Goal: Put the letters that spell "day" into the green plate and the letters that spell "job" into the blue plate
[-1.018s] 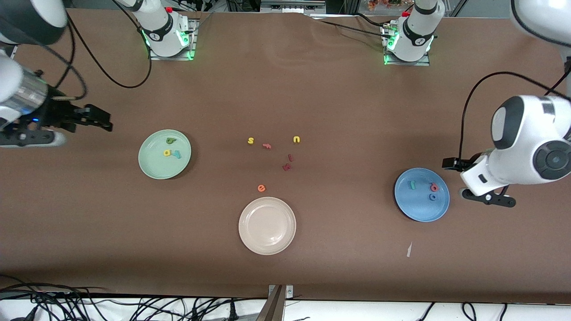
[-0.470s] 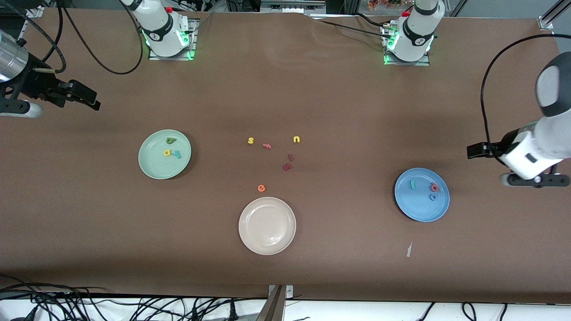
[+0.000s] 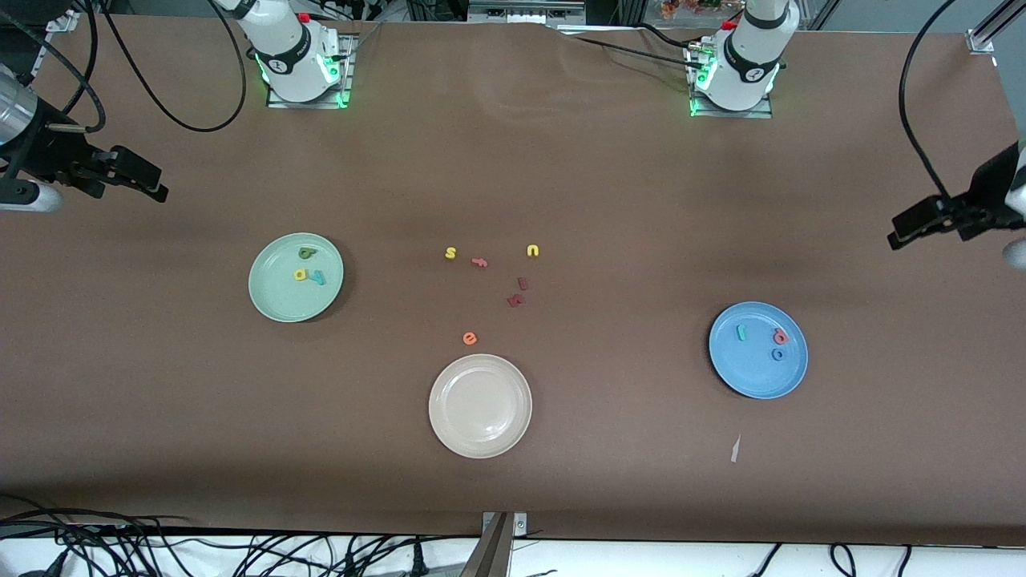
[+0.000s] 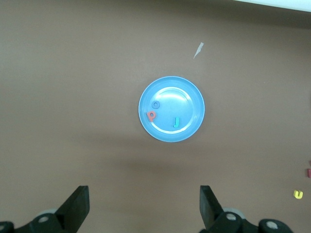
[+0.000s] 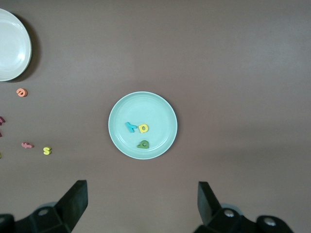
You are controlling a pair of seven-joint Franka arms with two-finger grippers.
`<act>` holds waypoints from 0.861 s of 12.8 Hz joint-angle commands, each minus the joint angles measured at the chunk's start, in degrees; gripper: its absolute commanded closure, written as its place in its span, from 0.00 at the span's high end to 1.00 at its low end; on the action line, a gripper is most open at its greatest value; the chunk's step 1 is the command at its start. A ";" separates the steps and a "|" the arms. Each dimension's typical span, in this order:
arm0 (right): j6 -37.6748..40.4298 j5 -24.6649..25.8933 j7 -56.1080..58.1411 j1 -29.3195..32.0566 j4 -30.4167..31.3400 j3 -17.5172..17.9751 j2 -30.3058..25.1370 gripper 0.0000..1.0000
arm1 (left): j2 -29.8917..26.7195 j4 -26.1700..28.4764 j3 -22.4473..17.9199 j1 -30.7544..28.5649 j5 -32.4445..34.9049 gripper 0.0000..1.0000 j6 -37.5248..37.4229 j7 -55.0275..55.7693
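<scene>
Arms have pulled back to the table's ends, left gripper [image 3: 902,235] and right gripper [image 3: 152,186] both spread and empty. Letters "day" [image 3: 308,268] lie in the green plate [image 3: 276,300], "job" [image 3: 765,340] in the blue plate [image 3: 741,377]; the task looks done.

Cream plate [image 3: 480,406]; orange "e" [image 3: 470,338]; yellow "s" [image 3: 450,253], "u" [image 3: 533,251]; perhaps three reddish letters [image 3: 516,300].

Green plate [image 3: 276,300] sits toward the right arm's end, with dark green a [image 3: 306,253], yellow d [image 3: 300,275] and teal y [image 3: 318,278] lying flat in it. Blue plate [image 3: 753,381] toward the left arm's end has teal j [image 3: 741,332], red b [image 3: 780,337], blue o [image 3: 777,354].
</scene>
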State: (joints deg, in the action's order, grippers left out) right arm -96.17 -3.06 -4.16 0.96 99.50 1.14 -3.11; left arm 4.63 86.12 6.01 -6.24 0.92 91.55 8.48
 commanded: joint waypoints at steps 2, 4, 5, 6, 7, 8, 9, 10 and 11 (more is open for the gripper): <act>1.50 0.60 0.65 -2.11 -3.09 -0.96 2.14 1.00 | -6.36 6.60 -0.29 1.67 -0.66 1.00 0.48 0.66; 4.05 0.16 0.30 -2.02 -2.99 -0.96 1.97 1.00 | -7.00 6.69 -0.21 1.58 -0.48 1.00 -0.58 0.57; 3.62 0.51 0.38 -2.02 -3.00 -0.96 2.14 1.00 | -6.74 6.69 -0.21 1.58 -0.48 1.00 -0.58 0.66; 3.01 1.38 0.39 -2.11 -3.17 -0.70 2.14 1.00 | -6.21 6.52 -0.12 1.23 -0.75 1.00 -0.67 0.57; 2.57 2.18 0.12 -2.11 -3.17 -0.70 2.06 1.00 | -5.60 6.08 -0.03 1.06 -1.01 1.00 -1.10 0.57; 2.65 2.18 -0.31 -2.11 -3.26 -0.61 1.97 1.00 | -4.90 5.73 -0.03 0.71 -1.01 1.00 -1.46 0.39; 3.17 1.66 -0.58 -2.11 -3.26 -0.44 1.62 1.00 | -4.89 5.73 -0.12 0.62 -1.01 1.00 -1.55 0.39; 3.26 1.57 -0.58 -2.11 -3.26 -0.52 1.27 1.00 | -4.89 5.73 -0.12 0.61 -1.01 1.00 -1.55 0.39; 3.09 1.48 -0.32 -2.11 -3.43 -0.61 1.27 1.00 | -4.89 5.73 -0.12 0.70 -1.01 1.00 -1.55 0.39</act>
State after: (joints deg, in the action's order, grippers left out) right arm -93.97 -2.02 -4.23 -0.56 97.16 0.92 -1.57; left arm 0.06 91.85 5.86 -5.29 0.92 90.78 8.78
